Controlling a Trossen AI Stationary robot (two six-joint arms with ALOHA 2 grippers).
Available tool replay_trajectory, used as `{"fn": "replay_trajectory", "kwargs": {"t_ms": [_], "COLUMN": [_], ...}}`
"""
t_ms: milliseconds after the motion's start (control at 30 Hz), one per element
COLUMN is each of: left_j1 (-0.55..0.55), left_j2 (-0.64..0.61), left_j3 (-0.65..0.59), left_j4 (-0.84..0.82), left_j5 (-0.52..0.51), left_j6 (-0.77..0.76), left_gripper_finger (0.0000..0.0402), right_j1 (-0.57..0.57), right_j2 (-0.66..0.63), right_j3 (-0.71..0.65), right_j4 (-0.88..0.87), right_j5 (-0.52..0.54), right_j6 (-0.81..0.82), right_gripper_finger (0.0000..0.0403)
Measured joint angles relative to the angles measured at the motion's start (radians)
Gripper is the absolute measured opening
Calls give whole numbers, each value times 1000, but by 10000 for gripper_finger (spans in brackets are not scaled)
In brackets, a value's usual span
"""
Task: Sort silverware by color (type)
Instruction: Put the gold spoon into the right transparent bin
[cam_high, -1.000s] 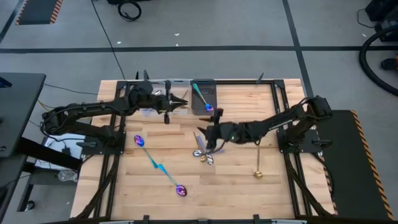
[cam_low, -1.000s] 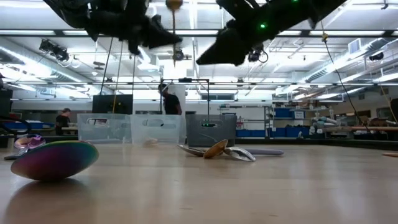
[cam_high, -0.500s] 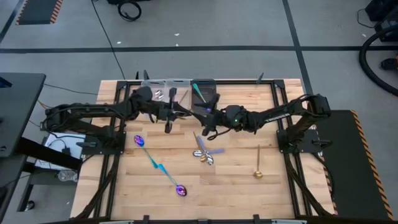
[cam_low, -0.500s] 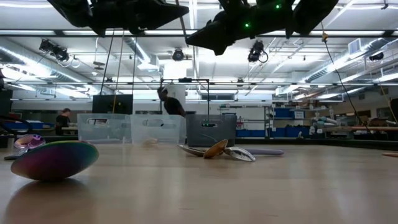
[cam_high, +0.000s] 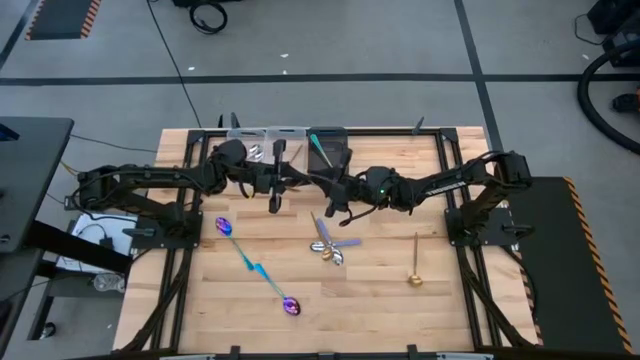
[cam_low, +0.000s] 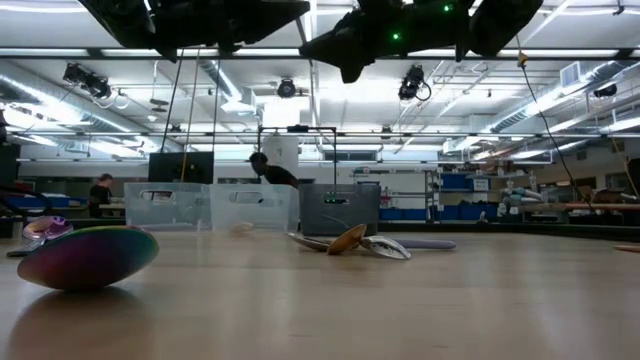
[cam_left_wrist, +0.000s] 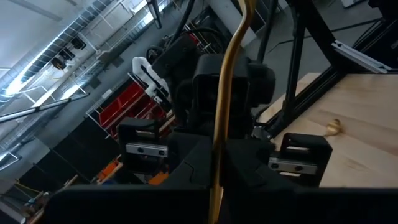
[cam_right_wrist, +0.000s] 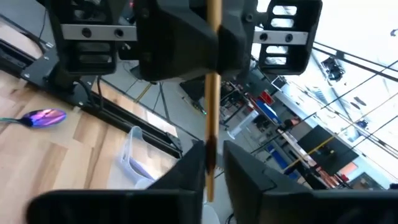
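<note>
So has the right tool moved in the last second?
Yes. In the high view the right tool has gone from beside the crossed spoons mid-table toward the dark grey bin, meeting the left tool, which holds a slim gold spoon.

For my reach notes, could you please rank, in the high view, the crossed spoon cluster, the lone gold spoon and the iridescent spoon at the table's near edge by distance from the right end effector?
1. Crossed spoon cluster, just below the right end effector.
2. Lone gold spoon, toward the right.
3. Iridescent spoon, near edge, lower left.
</note>
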Motion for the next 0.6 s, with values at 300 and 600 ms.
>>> {"fn": "replay_trajectory", "kwargs": {"t_ms": [300,600], "left_j1": [0,0], "left_j2": [0,-11], "left_j3": [0,0], "left_j4": [1,-20], "left_j5": [-1,-132], "left_j6": [-6,-62], "left_gripper_finger": [25,71], "right_j1": [-2,-3], "right_j2": [0,0], "right_j3": [0,0], "right_j4": [5,-2], "right_j5": [-3,13], "right_j6": [10,50], "right_gripper_finger": [20,16]}}
